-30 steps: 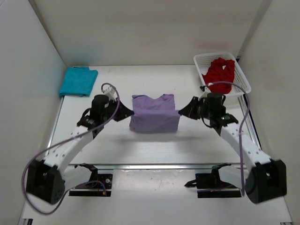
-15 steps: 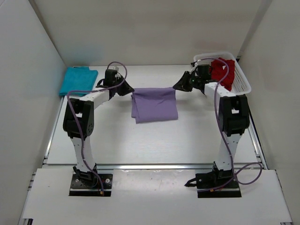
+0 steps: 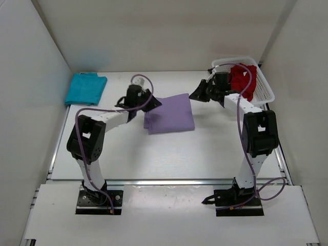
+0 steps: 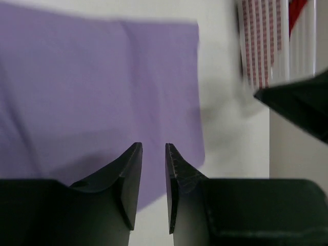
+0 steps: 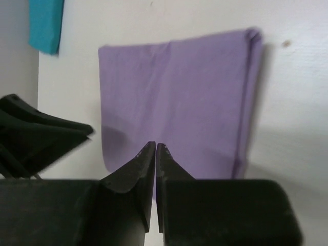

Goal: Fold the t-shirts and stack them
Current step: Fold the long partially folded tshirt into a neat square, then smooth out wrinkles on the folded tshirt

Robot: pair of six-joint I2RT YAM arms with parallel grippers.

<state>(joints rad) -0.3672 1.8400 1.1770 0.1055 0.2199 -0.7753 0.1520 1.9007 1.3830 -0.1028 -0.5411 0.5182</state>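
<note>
Flanking the folded lavender t-shirt (image 3: 169, 116), left claw (image 4: 153, 148) and right claw (image 5: 155, 147) hold nothing.
Left slightly parted, right pinched together; red t-shirt (image 3: 242, 78) lies in white basket (image 3: 267, 88).

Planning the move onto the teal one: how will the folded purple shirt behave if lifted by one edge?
Probably floppy: the purple shirt lies flat in thin cloth layers, so it would likely sag and unfold. Likely light, as it shows little bulk. Pushed across the table, it may bunch rather than slide whole.

The top camera is looking down on the whole table (image 3: 169, 154) from behind. Both wrist cameras are facing the purple shirt (image 4: 102, 77) closely, from opposite sides.
</note>
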